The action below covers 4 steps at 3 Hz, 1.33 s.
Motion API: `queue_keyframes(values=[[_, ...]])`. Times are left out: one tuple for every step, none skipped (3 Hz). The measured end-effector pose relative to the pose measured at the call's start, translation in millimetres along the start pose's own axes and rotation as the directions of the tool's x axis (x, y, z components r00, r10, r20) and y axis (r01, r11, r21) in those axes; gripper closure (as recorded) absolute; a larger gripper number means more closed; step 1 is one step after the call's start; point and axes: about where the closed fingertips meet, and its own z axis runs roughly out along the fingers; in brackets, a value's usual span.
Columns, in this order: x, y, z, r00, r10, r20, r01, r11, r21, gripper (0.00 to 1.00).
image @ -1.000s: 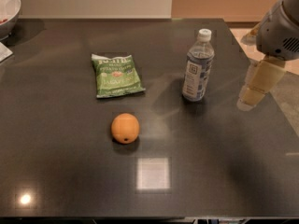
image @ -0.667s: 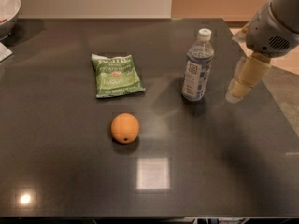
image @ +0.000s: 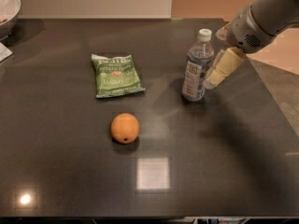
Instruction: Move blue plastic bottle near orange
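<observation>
The arm (image: 268, 10) comes in from the upper right corner, a thick grey limb slanting down and to the left over the far right part of the dark tabletop (image: 233, 171). Its wrist ends in a rounded grey housing, and from there the claw (image: 216, 59) points down and left toward the blue plastic bottle (image: 197, 66). One cream-coloured finger (image: 224, 65) angles down beside the bottle's right side, its tip just next to the label; whether it touches the plastic cannot be told. A second pale finger shows higher up, near the white cap and behind the bottle's right shoulder. The two are well apart, so the claw is released and grips nothing.

The bottle stands upright on the right half of the tabletop, cap on top, label facing the camera. The orange (image: 124, 128) sits on the tabletop well apart from it, nearer the camera and to the left, with its small dark dimple facing forward. A green chip bag (image: 116, 75) lies flat behind the orange and to the left of the bottle. The rim of a bowl (image: 7, 8) shows at the top left corner. A bright square of reflected light (image: 152, 173) lies on the surface in front of the orange.
</observation>
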Motion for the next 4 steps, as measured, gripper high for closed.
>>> queue_keyframes(values=[[-4.8, -2.3, 7.5, 0.999, 0.016, 0.031, -0.016, 0.9998, -0.014, 0.03], [-14.1, 2.0, 15.4, 0.996, 0.044, 0.079, -0.04, 0.9979, -0.051, 0.26], [-23.7, 7.7, 18.4, 0.99, 0.066, 0.123, -0.055, 0.9948, -0.086, 0.57], [-31.3, 13.6, 16.5, 0.986, 0.068, 0.151, -0.053, 0.9932, -0.103, 0.8]])
